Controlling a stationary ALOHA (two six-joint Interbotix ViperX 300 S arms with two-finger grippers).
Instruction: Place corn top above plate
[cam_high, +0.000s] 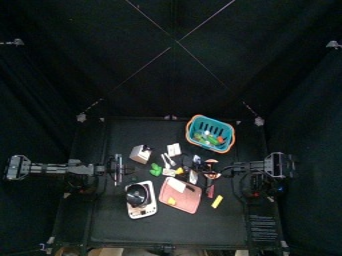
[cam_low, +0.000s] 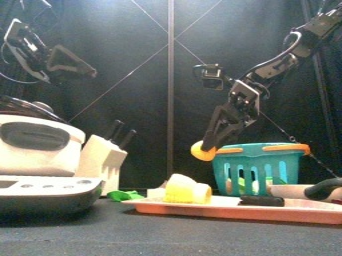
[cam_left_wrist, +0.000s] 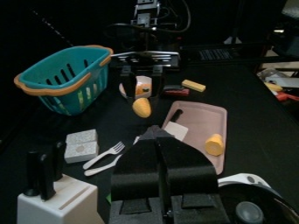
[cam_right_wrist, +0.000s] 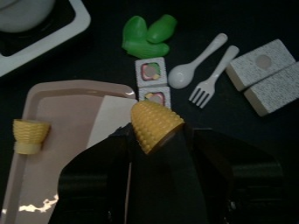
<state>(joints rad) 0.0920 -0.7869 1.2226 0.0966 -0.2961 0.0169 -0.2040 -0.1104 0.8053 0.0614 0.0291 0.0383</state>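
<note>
My right gripper (cam_low: 205, 146) is shut on a yellow corn piece (cam_low: 201, 153) and holds it in the air, well above the table. The corn also shows between my jaws in the right wrist view (cam_right_wrist: 155, 125) and in the left wrist view (cam_left_wrist: 142, 107). It hangs near the far edge of the salmon-pink square plate (cam_high: 178, 190), between the plate and the teal basket (cam_high: 210, 129). The plate (cam_right_wrist: 65, 157) carries a second small corn piece (cam_right_wrist: 31, 133). My left gripper (cam_high: 118, 165) rests shut and empty at the table's left.
A white spoon and fork (cam_right_wrist: 205, 68), a green toy (cam_right_wrist: 149, 31) and a small printed card (cam_right_wrist: 152, 80) lie behind the plate. A white stove with a pot on it stands at the front left and a knife block (cam_left_wrist: 52, 197) at the back left. A white knife with a black handle (cam_low: 261, 200) lies on the plate.
</note>
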